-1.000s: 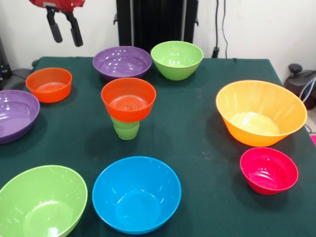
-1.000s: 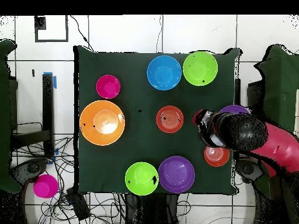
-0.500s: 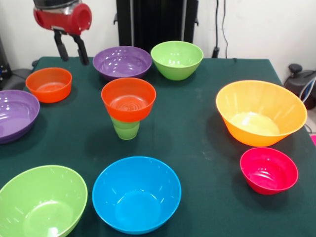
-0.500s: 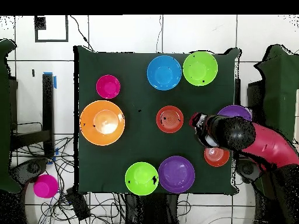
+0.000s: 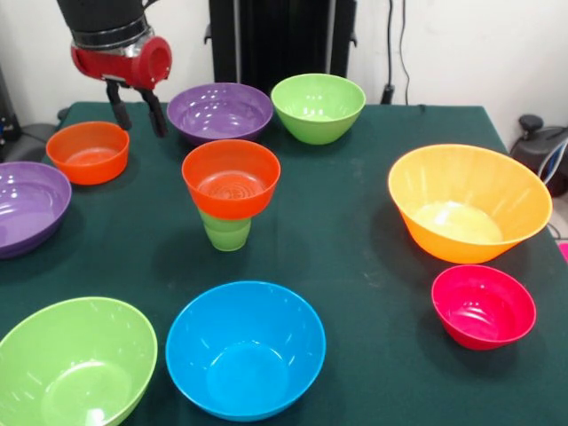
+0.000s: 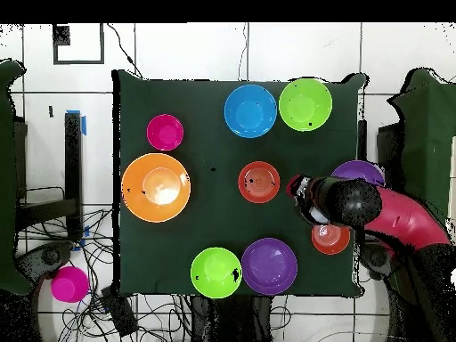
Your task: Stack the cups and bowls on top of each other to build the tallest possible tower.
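The tower stands mid-table: a small orange-red bowl (image 5: pixel 231 177) sits on the light-green cup (image 5: pixel 227 234); it also shows in the overhead view (image 6: pixel 259 182). My gripper (image 5: pixel 137 114) is open and empty, hanging well above the table between the second small orange-red bowl (image 5: pixel 88 152) and a purple bowl (image 5: pixel 219 111). In the overhead view the gripper (image 6: pixel 301 191) is right of the tower. Loose bowls: a second purple (image 5: pixel 27 206), two lime-green (image 5: pixel 318 106) (image 5: pixel 75 362), blue (image 5: pixel 245 348), large orange (image 5: pixel 469 202), pink-red (image 5: pixel 484 305).
The dark green table (image 5: pixel 355 240) holds all but one of the bowls, spread round its edges. The robot's black pedestal (image 5: pixel 282 40) stands behind the far edge. A pink bowl (image 6: pixel 69 284) lies off the table among cables.
My gripper has come down and moved a little right in the front view, from above the far left corner to well above the table beside the purple bowl. Nothing else moved.
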{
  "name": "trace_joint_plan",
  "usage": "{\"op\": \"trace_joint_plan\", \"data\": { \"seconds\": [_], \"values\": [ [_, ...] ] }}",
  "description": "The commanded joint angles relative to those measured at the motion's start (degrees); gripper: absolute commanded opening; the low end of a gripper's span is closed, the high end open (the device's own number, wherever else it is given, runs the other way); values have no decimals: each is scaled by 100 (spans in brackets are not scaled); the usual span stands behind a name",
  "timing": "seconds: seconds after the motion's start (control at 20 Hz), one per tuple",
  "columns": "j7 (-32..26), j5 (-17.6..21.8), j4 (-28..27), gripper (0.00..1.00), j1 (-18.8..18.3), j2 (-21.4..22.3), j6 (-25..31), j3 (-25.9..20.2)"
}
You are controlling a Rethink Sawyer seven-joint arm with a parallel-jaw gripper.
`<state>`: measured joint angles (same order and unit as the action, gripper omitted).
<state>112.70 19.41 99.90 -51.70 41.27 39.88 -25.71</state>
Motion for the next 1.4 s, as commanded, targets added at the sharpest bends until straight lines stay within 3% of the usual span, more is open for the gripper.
{"op": "trace_joint_plan", "data": {
  "seconds": [0.05, 0.45, 0.7, 0.9, 1.0, 1.4],
  "values": [
    [-439, 400, -340, 100, 119, -159, -22, 18],
    [-799, 659, -669, 100, 202, 218, 950, 213],
    [-971, 782, -886, 100, 140, 141, 1062, 103],
    [-1188, 826, -1093, 100, 128, 141, 1532, 50],
    [-1194, 814, -1128, 100, 115, 101, 1601, 11],
    [-739, 841, -690, 100, 178, 134, 920, 17]
  ]
}}
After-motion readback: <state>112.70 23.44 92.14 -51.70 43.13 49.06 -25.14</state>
